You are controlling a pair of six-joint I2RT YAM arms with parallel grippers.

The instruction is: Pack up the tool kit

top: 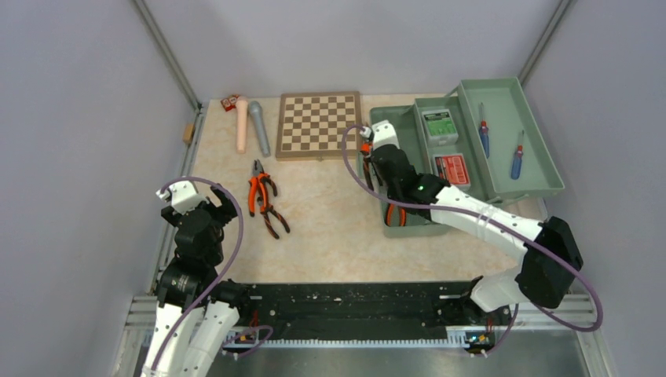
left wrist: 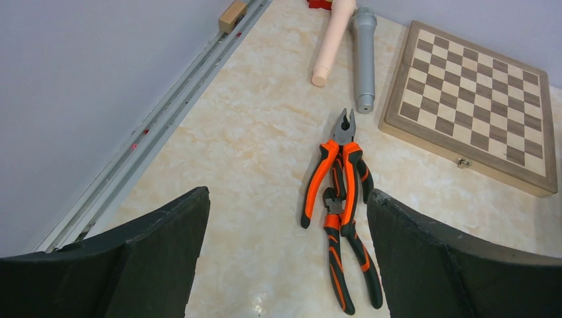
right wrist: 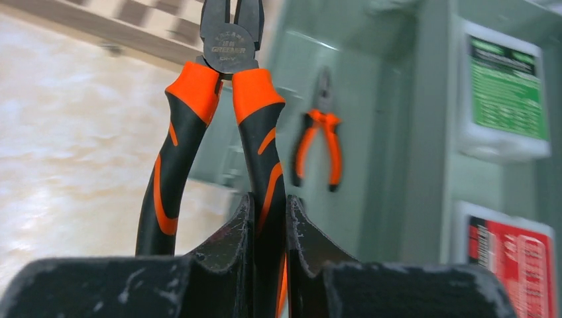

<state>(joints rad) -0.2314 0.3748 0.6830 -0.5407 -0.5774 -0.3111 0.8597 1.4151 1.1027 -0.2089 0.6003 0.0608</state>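
The sage-green toolbox point(top: 408, 126) stands open at the right, its trays folded out. The trays hold a green-labelled box point(top: 439, 124), a red-labelled box point(top: 451, 169) and two screwdrivers point(top: 484, 137). My right gripper point(top: 369, 157) is shut on one handle of orange-handled pliers point(right wrist: 228, 86), held at the toolbox's left edge. Smaller pliers point(right wrist: 318, 149) lie inside the box. Two more orange pliers point(left wrist: 341, 172) lie crossed on the table. My left gripper point(left wrist: 285, 195) is open and empty, high above the table, to the left of them.
A brown chessboard point(top: 318, 124) lies at the back centre. A pink cylinder point(top: 242, 124) and a grey cylinder point(top: 259, 129) lie to its left, with a small red item point(top: 229, 102) in the back corner. A metal rail point(left wrist: 159, 126) runs along the left wall.
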